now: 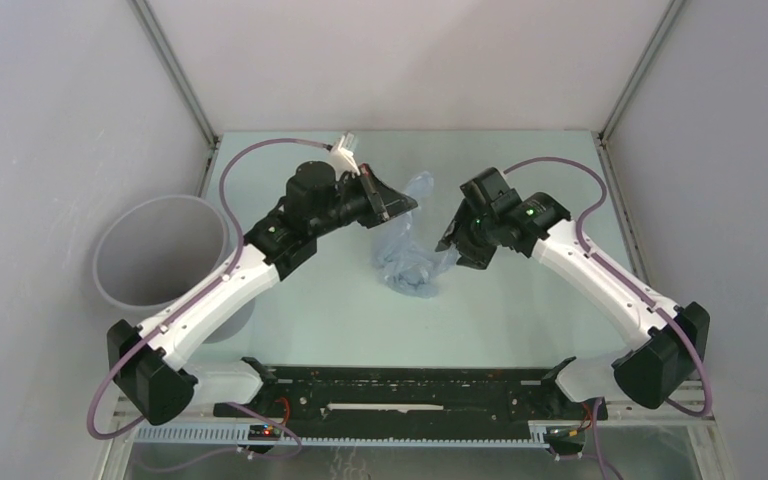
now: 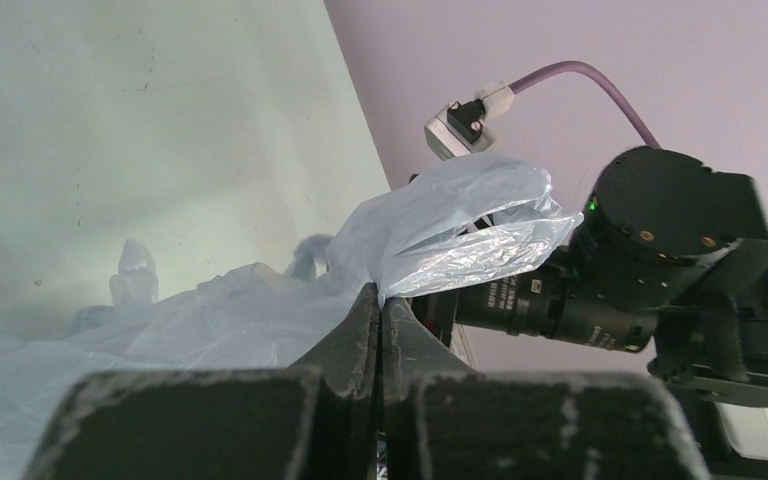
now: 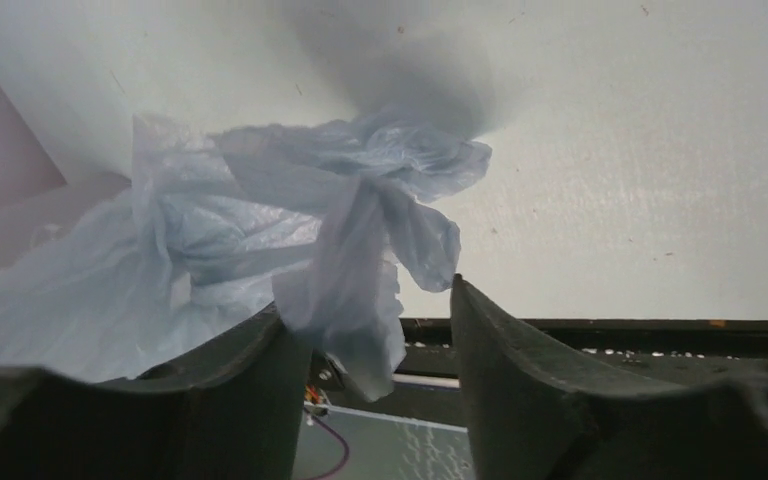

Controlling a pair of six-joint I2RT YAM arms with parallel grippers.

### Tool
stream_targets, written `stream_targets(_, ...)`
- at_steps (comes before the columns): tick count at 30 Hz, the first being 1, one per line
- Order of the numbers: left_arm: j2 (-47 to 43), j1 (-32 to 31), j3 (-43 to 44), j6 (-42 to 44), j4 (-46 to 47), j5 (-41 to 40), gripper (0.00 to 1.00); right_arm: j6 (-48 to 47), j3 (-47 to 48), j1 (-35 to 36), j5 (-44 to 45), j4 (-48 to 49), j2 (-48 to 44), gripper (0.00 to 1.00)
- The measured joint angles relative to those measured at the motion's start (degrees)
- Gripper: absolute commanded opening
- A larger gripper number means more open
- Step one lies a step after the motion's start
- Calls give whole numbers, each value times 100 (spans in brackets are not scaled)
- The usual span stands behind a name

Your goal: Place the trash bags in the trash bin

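Observation:
The pale-blue translucent trash bag (image 1: 408,258) hangs crumpled over the middle of the table, held up at its top. My left gripper (image 1: 397,206) is shut on a pinch of its film; in the left wrist view the closed jaws (image 2: 379,300) clamp the bag (image 2: 440,225), which fans out above them. My right gripper (image 1: 450,248) is open beside the bag's lower right; in the right wrist view a flap of the bag (image 3: 350,270) droops between its spread fingers (image 3: 365,315), resting against the left one. The round grey trash bin (image 1: 150,255) stands at the table's left edge, partly behind my left arm.
The black rail (image 1: 410,385) runs along the near edge between the arm bases. Grey walls close in the table on the left, right and back. The right arm's wrist and camera (image 2: 660,250) sit close to my left gripper.

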Motion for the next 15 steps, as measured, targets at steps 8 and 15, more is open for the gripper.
stream_targets(8,-459,0,-2,293,-560,-328,57,-918,-136,-79,179,555,-350,0)
stream_targets(15,-1502,0,-2,708,-1668,-918,100,-2356,-131,35,57,1314,-1228,0)
